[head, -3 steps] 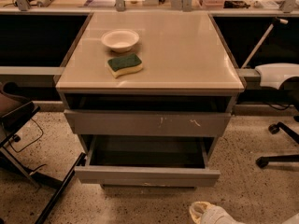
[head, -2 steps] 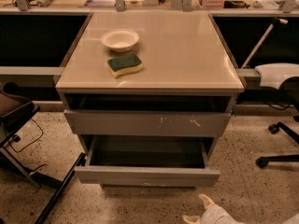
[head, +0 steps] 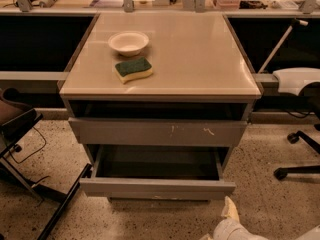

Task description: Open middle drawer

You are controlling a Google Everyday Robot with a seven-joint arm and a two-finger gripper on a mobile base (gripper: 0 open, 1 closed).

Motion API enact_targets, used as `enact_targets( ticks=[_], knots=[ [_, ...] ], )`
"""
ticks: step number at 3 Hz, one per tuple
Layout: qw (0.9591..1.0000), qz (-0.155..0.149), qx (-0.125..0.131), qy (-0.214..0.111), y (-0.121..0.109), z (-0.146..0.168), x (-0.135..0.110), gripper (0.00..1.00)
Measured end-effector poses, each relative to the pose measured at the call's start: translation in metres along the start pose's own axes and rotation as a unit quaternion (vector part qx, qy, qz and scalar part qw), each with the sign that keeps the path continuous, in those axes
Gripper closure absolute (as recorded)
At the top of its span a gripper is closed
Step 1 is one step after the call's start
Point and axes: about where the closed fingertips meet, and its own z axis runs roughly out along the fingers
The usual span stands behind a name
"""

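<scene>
Speckled floor, beige-topped cabinet (head: 200, 49). Gripper (head: 230, 211) sits low at the bottom edge, right of centre, just beside the right front corner of the middle drawer (head: 157, 188) — released. The drawer stands pulled out, grey interior showing, below the scratched drawer front (head: 157, 132). On top — bowl (head: 128, 42), sponge (head: 133, 69).

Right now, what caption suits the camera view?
Middle drawer open; claw low at bottom right; bowl and sponge on cabinet top.

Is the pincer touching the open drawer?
Cannot tell. Camera view puts the pincer right under the front corner of the middle drawer; no plain gap or contact.
</scene>
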Motion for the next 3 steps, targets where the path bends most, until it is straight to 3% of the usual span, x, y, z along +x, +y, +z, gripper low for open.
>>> enact_targets(
  ticks=[1, 2, 3],
  knots=[
    [0.9992, -0.03, -0.005, 0.024, -0.019, 0.019, -0.016, 0.0],
    [0.9941, -0.081, -0.026, 0.067, -0.042, 0.052, -0.043, 0.0],
    [0.9835, -0.126, -0.048, 0.12, -0.063, 0.09, -0.061, 0.0]
  ],
)
